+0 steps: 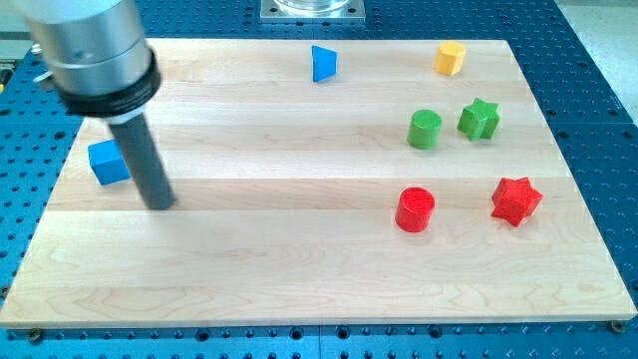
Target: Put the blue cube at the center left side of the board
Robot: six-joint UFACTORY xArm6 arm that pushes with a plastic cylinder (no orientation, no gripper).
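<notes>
The blue cube [107,163] lies on the wooden board [299,259] near its left edge, about halfway up. My tip [159,204] rests on the board just to the right of the cube and a little below it; the rod hides part of the cube's right side. I cannot tell if the rod touches the cube.
A blue triangular block [323,63] lies at the top centre. A yellow block [450,58] is at the top right. A green cylinder [424,130] and a green star [479,119] lie at the right. A red cylinder [415,209] and a red star [515,200] lie below them.
</notes>
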